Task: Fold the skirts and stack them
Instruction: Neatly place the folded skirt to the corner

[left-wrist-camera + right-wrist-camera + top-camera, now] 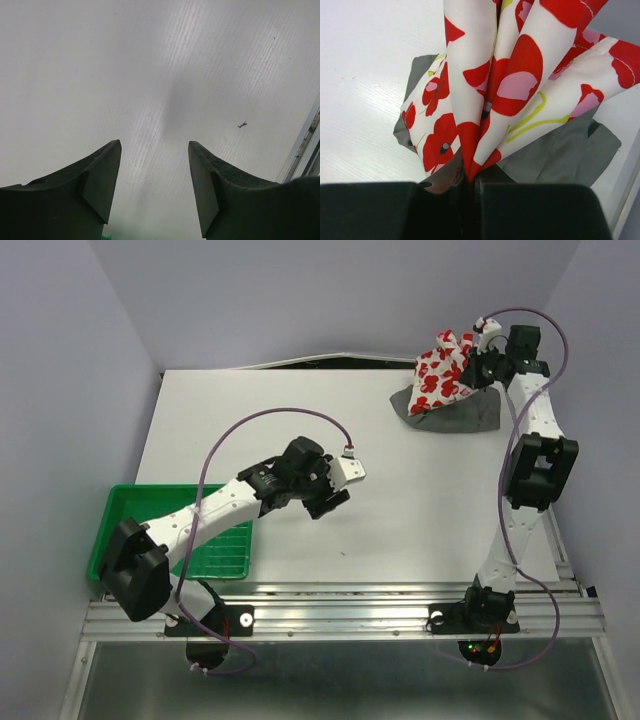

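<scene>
left end effector (154, 190) jaws apart, above bare white table (150, 75)

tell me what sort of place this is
Likely a robot lab cell, not a home: left arm and right arm bolted to a metal rail, a white table between plain panels.

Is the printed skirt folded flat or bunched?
Bunched: the printed skirt hangs gathered from the right gripper, jaws shut, over the grey skirt.

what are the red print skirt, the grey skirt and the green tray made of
Printed skirt: thin woven cloth with a matte finish; it gathers into crisp, narrow folds where it is pinched.
Grey skirt: soft matte cloth, possibly heavier, lying rumpled and flat.
Green tray: probably moulded plastic, judging by its straight rigid rim, gridded floor and uniform colour.
</scene>
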Robot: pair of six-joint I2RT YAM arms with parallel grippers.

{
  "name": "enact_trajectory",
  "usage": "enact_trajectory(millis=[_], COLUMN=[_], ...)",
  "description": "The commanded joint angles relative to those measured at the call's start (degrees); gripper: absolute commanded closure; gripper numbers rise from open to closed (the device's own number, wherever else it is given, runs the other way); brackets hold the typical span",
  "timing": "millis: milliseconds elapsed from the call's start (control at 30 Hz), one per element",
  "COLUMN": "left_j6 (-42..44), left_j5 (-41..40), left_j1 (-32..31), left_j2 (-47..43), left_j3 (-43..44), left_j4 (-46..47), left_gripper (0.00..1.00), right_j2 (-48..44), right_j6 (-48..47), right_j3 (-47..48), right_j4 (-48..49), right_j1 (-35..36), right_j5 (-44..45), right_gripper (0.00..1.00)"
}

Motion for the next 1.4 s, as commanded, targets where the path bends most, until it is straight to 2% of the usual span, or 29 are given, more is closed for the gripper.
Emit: enact_trajectory(millis=[0, 300, 633, 700, 767, 800, 833, 933, 967, 1000, 1067, 1200, 1267, 1367], left_j6=[0.9, 0.7, -0.3, -0.5, -0.7, -0.8, -0.9, -1.8, -2.2, -2.4, -2.9, -4.3, -5.9, -7.7], left_j5=[0.8, 1.9, 2.2, 2.2, 2.2, 2.3, 2.2, 2.2, 2.1, 2.1, 2.2, 3.4, 3.9, 5.8], left_j1=[0.4, 0.6, 0.8, 0.8, 0.7, 0.8, 0.7, 0.9, 1.3, 1.5, 2.3, 3.9, 4.7, 6.8], left_j2=[0.3, 0.9, 2.3, 2.2, 2.1, 1.9, 2.0, 2.1, 1.9, 1.7, 1.4, 1.4, 1.4, 1.2], left_j3=[3.1, 4.2, 4.8, 4.8, 4.8, 4.7, 5.0, 5.6, 5.9, 6.1, 6.7, 8.2, 8.8, 9.2], left_j4=[-0.8, -2.8, -3.4, -3.6, -3.9, -4.0, -4.1, -4.4, -4.3, -4.3, -4.3, -4.8, -4.7, -4.4], left_gripper=[0.33, 0.32, 0.32, 0.32, 0.32, 0.32, 0.32, 0.29, 0.27, 0.23, 0.21, 0.20, 0.20, 0.20], right_j2=[2.8, 10.0, 15.6, 15.9, 15.9, 15.9, 15.8, 15.5, 15.3, 14.7, 13.7, 10.1, 8.2, 5.0], right_j6=[0.7, -1.7, -5.1, -5.2, -4.7, -4.2, -3.8, -2.2, -1.3, -0.9, -0.9, -2.2, -2.1, -1.5], right_j3=[4.9, 9.0, 13.4, 13.5, 13.0, 12.9, 12.8, 12.5, 12.8, 13.1, 13.3, 13.0, 13.0, 12.5], right_j4=[-3.2, -5.1, -4.1, -3.0, -1.6, -0.8, -0.4, 0.8, 1.0, 1.6, 2.8, 6.4, 6.7, 5.9], right_j1=[-2.9, -6.0, -7.2, -7.2, -7.2, -7.2, -7.2, -7.2, -7.2, -7.2, -7.2, -7.2, -7.2, -7.2], right_j5=[-7.5, -9.3, -5.8, -5.1, -3.9, -3.4, -3.0, -0.5, 0.5, 1.4, 4.9, 13.1, 14.8, 15.0], right_gripper=[0.99, 0.99, 0.90, 0.81, 0.64, 0.60, 0.46, 0.29, 0.19, 0.16, 0.08, 0.04, 0.00, 0.00])
